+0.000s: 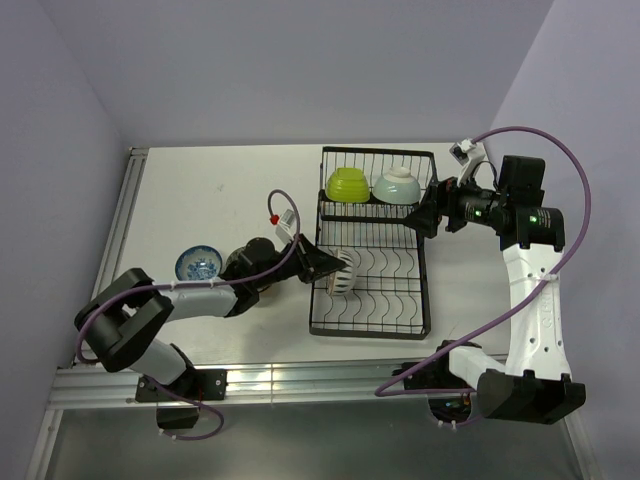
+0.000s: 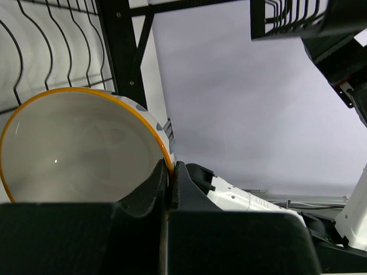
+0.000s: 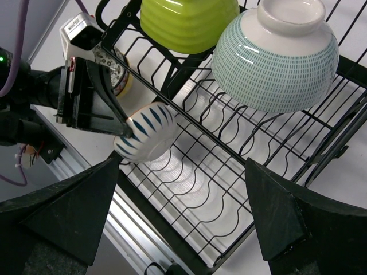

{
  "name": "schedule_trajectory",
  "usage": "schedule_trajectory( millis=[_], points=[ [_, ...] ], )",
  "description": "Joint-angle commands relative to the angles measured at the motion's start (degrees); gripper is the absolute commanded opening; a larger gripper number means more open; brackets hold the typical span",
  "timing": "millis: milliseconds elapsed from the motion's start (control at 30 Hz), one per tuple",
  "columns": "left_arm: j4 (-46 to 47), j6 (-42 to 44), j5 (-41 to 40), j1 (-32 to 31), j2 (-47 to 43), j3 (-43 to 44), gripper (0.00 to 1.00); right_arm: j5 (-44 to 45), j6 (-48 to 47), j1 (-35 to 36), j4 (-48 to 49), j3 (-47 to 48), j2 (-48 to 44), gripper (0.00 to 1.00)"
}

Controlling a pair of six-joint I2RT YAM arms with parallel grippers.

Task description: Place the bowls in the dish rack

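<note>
The black wire dish rack (image 1: 427, 300) stands mid-table. A lime green bowl (image 1: 348, 184) and a pale mint bowl (image 1: 397, 186) rest upside down on its raised far section. My left gripper (image 1: 335, 265) is shut on the rim of a white bowl with dark stripes (image 1: 345, 271), held on edge just over the rack's left slots. In the left wrist view the fingers (image 2: 160, 177) pinch its orange rim (image 2: 166, 150). My right gripper (image 3: 182, 163) hangs open over the rack (image 3: 229, 172), near the mint bowl (image 3: 275, 54), with nothing between its fingers.
A blue patterned bowl (image 1: 198, 264) sits on the table just beyond the left forearm. Another patterned bowl (image 3: 119, 77) shows behind the left gripper in the right wrist view. The table's metal rails run along the left and near edges.
</note>
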Motion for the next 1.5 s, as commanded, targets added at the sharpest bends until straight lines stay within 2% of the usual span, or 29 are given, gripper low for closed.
schedule_trajectory(
  millis=[0,633,867,1167,1467],
  points=[
    [9.3,1.6,0.7,1.2,0.3,3.0,0.0,-1.1,-0.4,-0.5,0.0,0.4,-1.2,0.98],
    [26.7,0.1,6.6,6.7,10.9,4.1,0.0,0.6,-1.6,-0.5,-2.2,1.0,-0.9,0.97],
    [28.8,-0.5,6.0,7.0,14.5,4.7,0.0,0.3,-2.3,-0.5,-2.9,1.4,0.0,0.96],
    [37.6,-5.1,7.0,7.0,21.6,6.6,0.0,0.2,-3.0,-0.5,-3.4,0.8,-0.2,0.96],
    [35.6,-5.2,6.2,7.0,22.7,5.5,0.0,0.2,-3.4,-0.5,-4.2,2.0,0.1,0.96]
  ],
)
